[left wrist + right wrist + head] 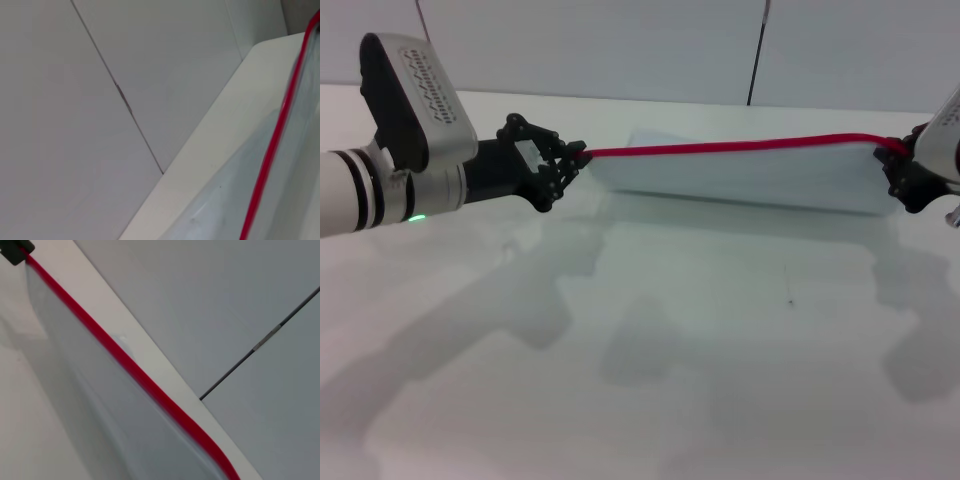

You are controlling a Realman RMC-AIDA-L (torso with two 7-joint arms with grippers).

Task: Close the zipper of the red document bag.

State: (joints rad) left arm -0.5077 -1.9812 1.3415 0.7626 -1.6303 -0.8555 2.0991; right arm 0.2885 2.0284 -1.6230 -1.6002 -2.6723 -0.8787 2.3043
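Note:
The red document bag (740,182), clear pale plastic, hangs stretched above the white table between my two grippers. Its zipper (720,147) runs as a taut red line along the top edge. My left gripper (572,160) is shut on the zipper's left end. At the far right, my right gripper (902,168) is shut on the bag's right corner, partly cut off by the frame edge. The left wrist view shows the zipper (272,150) above the clear bag (295,195). The right wrist view shows the zipper (125,362), the bag (95,405) and the far left fingertips (15,250).
The white table (640,350) spreads wide in front of the bag, marked only by shadows. Behind it stands a grey panelled wall (620,40) with dark vertical seams (756,50). The table's far edge (200,145) runs close behind the bag.

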